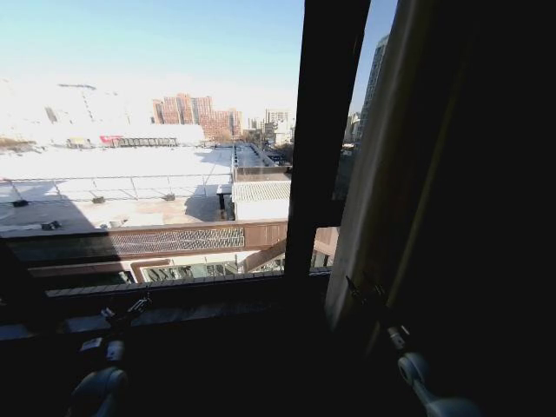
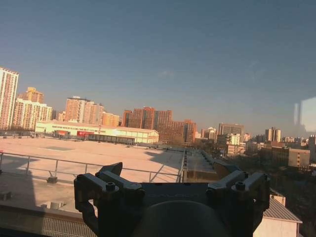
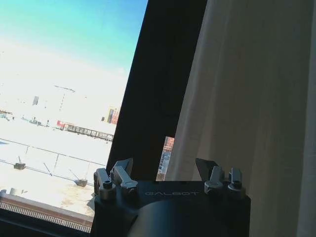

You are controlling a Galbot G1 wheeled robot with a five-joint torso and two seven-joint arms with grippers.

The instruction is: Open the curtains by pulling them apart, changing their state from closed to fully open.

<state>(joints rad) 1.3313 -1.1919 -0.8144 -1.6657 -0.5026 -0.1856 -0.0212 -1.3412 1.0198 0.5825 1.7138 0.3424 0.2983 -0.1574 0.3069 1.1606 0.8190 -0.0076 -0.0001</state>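
Observation:
A sheer cream curtain (image 1: pixel 369 191) hangs gathered at the right of the window, beyond the dark upright frame bar (image 1: pixel 317 130). It appears as pale folded fabric (image 3: pixel 247 98) in the right wrist view. My right gripper (image 3: pixel 165 167) is open with nothing between its fingers, low down beside the curtain's inner edge (image 1: pixel 358 288). Down at the left by the sill, my left gripper (image 1: pixel 129 311) faces the bare glass. It is open and holds nothing (image 2: pixel 168 170). Left of the bar the window is uncovered, showing rooftops and city buildings.
A dark window sill (image 1: pixel 174 304) runs along the bottom of the glass, level with both grippers. Deep shadow covers the fabric at the far right (image 1: pixel 486 217). The frame bar (image 3: pixel 158 74) stands between the right gripper's two fingers in the right wrist view.

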